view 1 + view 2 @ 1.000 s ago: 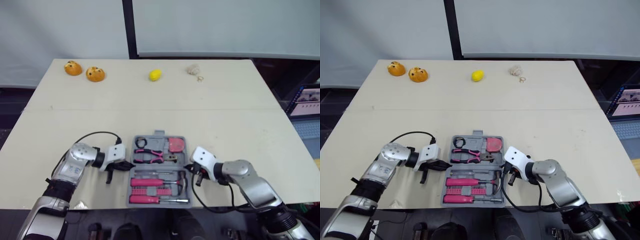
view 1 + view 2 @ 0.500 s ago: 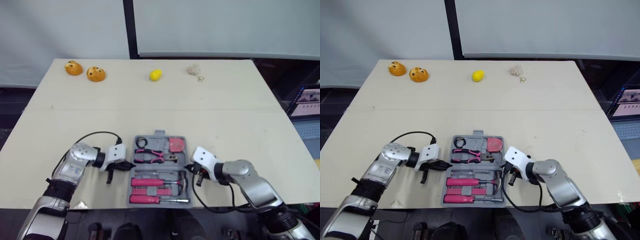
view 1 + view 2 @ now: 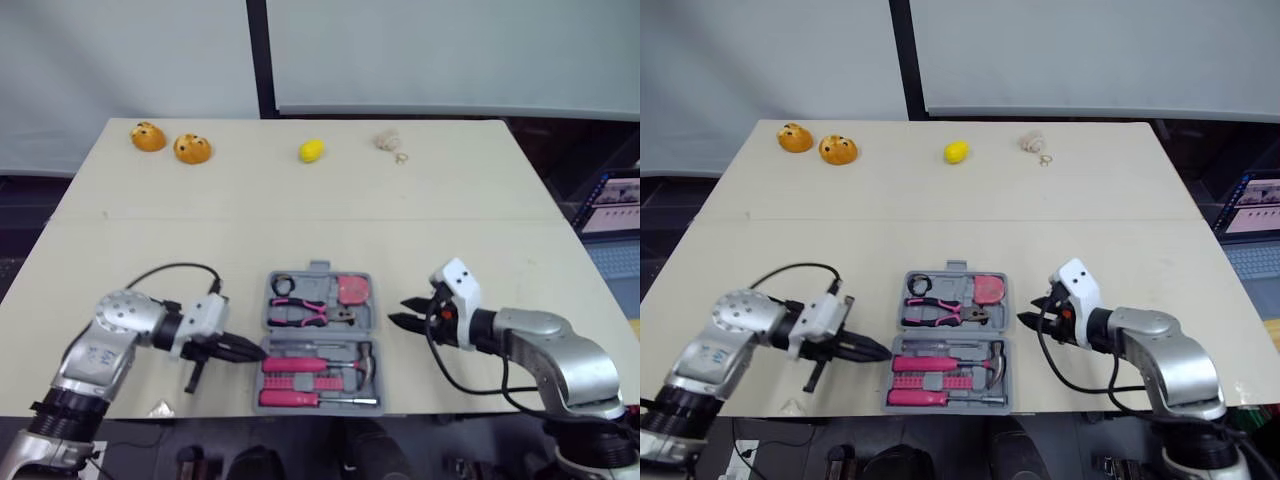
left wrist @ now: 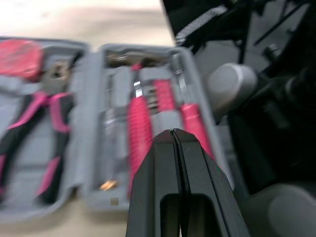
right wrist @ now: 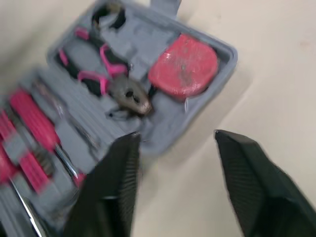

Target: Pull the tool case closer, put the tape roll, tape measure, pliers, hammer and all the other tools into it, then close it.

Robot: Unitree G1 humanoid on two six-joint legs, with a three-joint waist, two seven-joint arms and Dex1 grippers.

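Pale desk point(image 3: 300, 215), crossed from side to side by a faint seam. Along its far edge, from the robot's left: two orange round objects point(image 3: 147, 136) point(image 3: 191, 149) close together; a yellow lemon-like object point(image 3: 311, 150); a beige lump point(image 3: 386, 139) with a small ring point(image 3: 400, 156) just beside it. Near the front edge, at centre, the grey tool case point(image 3: 319, 266) lies open and flat, handle towards the far side, well apart from the far row.
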